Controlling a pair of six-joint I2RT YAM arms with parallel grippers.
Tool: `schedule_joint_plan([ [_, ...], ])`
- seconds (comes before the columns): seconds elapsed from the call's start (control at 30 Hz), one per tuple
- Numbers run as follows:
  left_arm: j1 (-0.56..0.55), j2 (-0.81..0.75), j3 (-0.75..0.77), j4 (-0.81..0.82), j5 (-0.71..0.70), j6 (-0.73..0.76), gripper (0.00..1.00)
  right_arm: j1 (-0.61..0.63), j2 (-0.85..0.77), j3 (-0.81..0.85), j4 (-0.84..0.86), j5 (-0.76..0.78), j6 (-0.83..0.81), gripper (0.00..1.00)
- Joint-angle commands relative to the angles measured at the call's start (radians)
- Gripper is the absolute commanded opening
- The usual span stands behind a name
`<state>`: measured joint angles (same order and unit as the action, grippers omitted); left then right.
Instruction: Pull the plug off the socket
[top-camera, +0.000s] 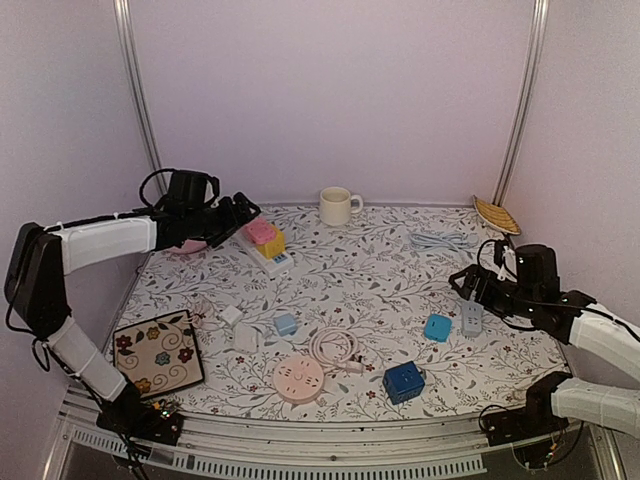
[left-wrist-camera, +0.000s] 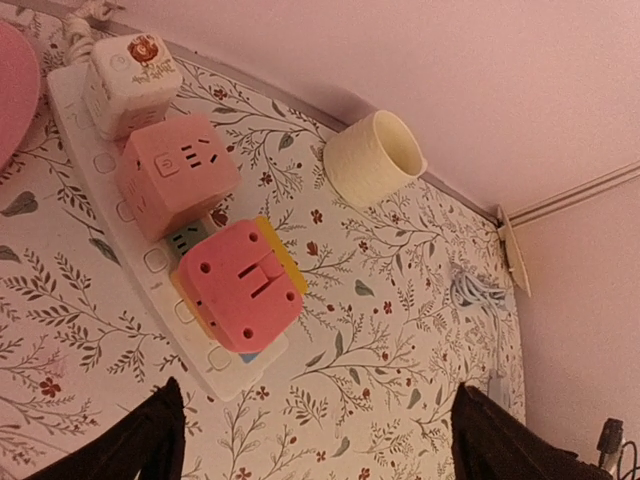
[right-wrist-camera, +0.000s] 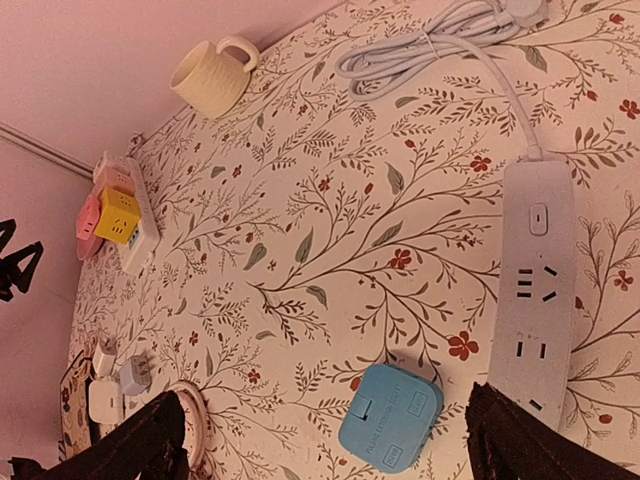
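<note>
my left gripper (top-camera: 243, 207) hangs over the back left of the floral-patterned table (top-camera: 380, 280), fingers spread wide apart with nothing between them. below it lies a long white socket strip (left-wrist-camera: 225, 365) with three cube plugs seated in a row. a pink cube plug (left-wrist-camera: 240, 285) sits nearest my fingers, with a yellow edge showing behind it. a second pink cube (left-wrist-camera: 178, 175) is in the middle, and a white cube with a small printed picture (left-wrist-camera: 130, 80) is at the far end. a cream mug (left-wrist-camera: 375, 160) stands near the back wall. my right gripper (top-camera: 466, 283) hovers at the right side, its fingers also wide apart and holding nothing. under it lies a white corded power strip (right-wrist-camera: 530, 300), and a light blue square plug (right-wrist-camera: 390, 430) rests on the table just beside that strip.
</note>
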<state>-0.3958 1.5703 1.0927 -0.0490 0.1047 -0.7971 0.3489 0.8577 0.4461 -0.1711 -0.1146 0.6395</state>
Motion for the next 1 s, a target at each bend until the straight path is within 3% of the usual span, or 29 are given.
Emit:
schedule_joint_plan([
  [0.0,0.048,0.069,0.015,0.069,0.123,-0.017,0.91,0.009,-0.042,0.057,-0.034,-0.020,-0.003,0.99],
  [0.5,0.097,0.237,0.096,0.129,0.212,-0.034,0.86,0.014,-0.121,0.271,-0.148,-0.023,-0.056,0.99],
  [0.97,0.095,0.329,0.113,0.200,0.279,-0.074,0.73,0.014,-0.124,0.279,-0.158,-0.034,-0.052,0.99],
])
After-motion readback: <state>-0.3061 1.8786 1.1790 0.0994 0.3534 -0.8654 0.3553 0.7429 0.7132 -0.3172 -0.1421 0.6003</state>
